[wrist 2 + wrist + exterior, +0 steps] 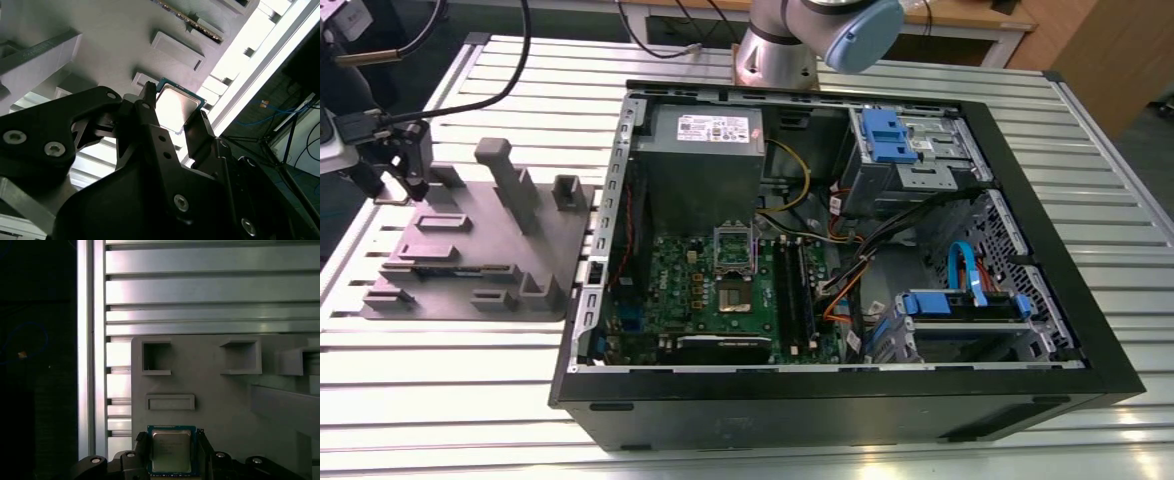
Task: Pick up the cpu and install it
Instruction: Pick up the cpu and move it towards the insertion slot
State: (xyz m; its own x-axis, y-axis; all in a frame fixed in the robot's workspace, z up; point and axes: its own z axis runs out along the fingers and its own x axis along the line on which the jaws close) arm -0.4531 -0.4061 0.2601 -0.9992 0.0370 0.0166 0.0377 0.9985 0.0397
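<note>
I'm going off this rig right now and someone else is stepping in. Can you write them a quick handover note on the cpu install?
Gripper: its fingers sit against two opposite edges of the cpu in both wrist views, apparently shut on it.
Where: over the grey plastic plate, at the exterior view's left of the computer case.
Done: the cpu is grasped, as far as it shows.
Left: the cpu is not yet at the motherboard inside the case, so the install is not done.

We've got the plate (494, 240) on the bench (480, 380), just beside the case (854, 400) on the exterior view's left, and the cpu (171, 452) is pinched in the claw (172, 440) over that plate.
</note>
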